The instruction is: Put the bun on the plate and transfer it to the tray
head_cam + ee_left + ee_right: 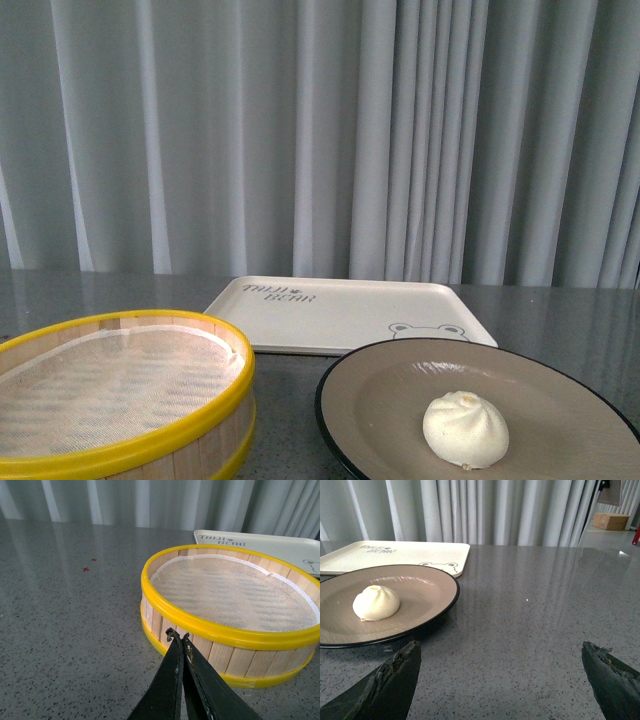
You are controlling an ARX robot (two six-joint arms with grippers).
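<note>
The cream-white bun point(465, 430) sits on the tan-brown plate point(380, 400) with a black rim, at the front right of the table. The bun point(376, 603) and the plate point(427, 587) also show in the right wrist view. The cream tray point(340, 310) with bear drawing lies behind the plate, empty; it also shows in the right wrist view point(395, 557) and the left wrist view point(260, 542). My right gripper point(500, 652) is open and empty, beside the plate's near rim. My left gripper point(178, 635) is shut and empty, close to the steamer basket's wall. Neither arm shows in the front view.
A round wooden steamer basket point(130, 440) with yellow rims and a white mesh liner stands at the front left, empty; in the left wrist view its wall point(240, 655) is just beyond my fingertips. Grey speckled tabletop point(545, 605) stretches to the right of the plate. Curtains hang behind.
</note>
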